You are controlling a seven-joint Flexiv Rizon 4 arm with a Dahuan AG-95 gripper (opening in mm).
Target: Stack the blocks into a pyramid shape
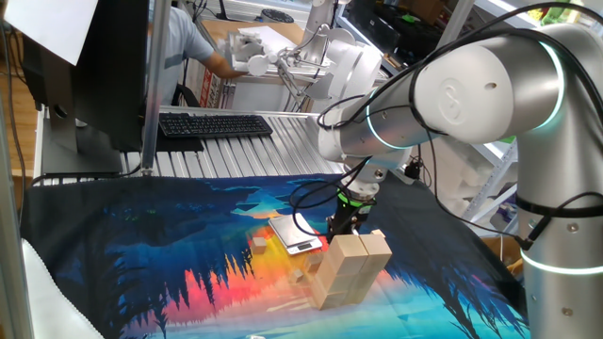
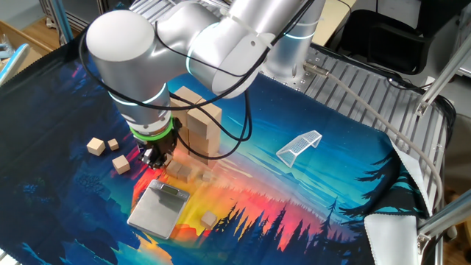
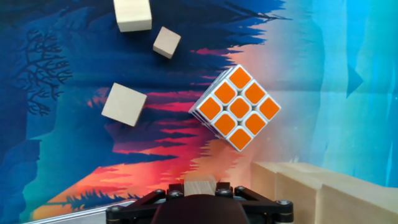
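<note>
My gripper [image 3: 200, 188] is shut on a small pale wooden block [image 3: 200, 184], which shows between the jaws at the bottom of the hand view. The gripper [image 1: 347, 220] hangs just beside a stack of larger tan blocks [image 1: 350, 268], also seen as the stack [image 2: 200, 121] and at the stack's top edge [image 3: 317, 190]. Three loose small blocks lie on the cloth: one cube [image 3: 124, 104], a smaller cube [image 3: 166, 42] and a block [image 3: 132, 14]. From the other side the gripper [image 2: 153, 157] hovers near these cubes [image 2: 96, 146].
A Rubik's cube with an orange face [image 3: 239, 107] lies on the cloth ahead of the gripper. A flat silver-grey scale [image 2: 158, 208] sits near the stack, with a small block [image 2: 210, 218] beside it. A white mesh piece [image 2: 300, 146] lies to the right. A keyboard [image 1: 215, 124] is behind the cloth.
</note>
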